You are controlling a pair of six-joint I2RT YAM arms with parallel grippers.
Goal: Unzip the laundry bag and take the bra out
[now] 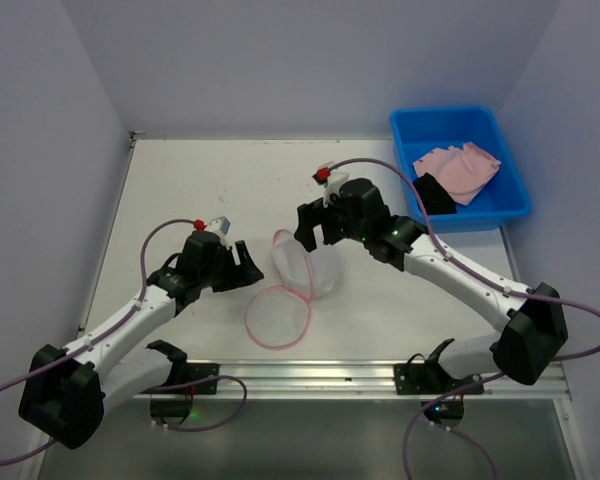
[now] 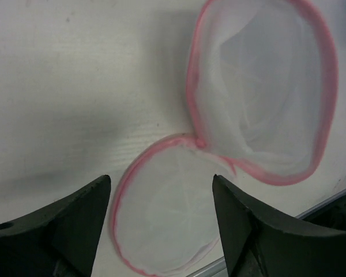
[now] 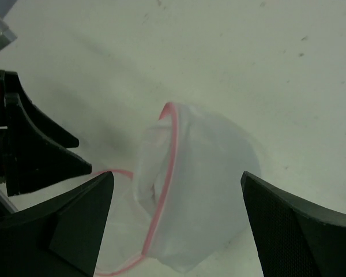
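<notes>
The laundry bag (image 1: pixel 302 268) lies unzipped mid-table: its dome half stands on its side with the mouth towards the left arm, and its round flap (image 1: pixel 277 317) lies flat in front. The dome looks empty in the left wrist view (image 2: pixel 262 92). The pale pink bra (image 1: pixel 460 170) lies in the blue bin. My left gripper (image 1: pixel 242 268) is open and empty just left of the bag; the flap (image 2: pixel 167 213) shows between its fingers. My right gripper (image 1: pixel 315 228) is open and empty above the dome (image 3: pixel 202 196).
The blue plastic bin (image 1: pixel 495 215) stands at the back right and also holds a small black item (image 1: pixel 435 193). A metal rail (image 1: pixel 310 375) runs along the table's near edge. White walls close the left, back and right sides.
</notes>
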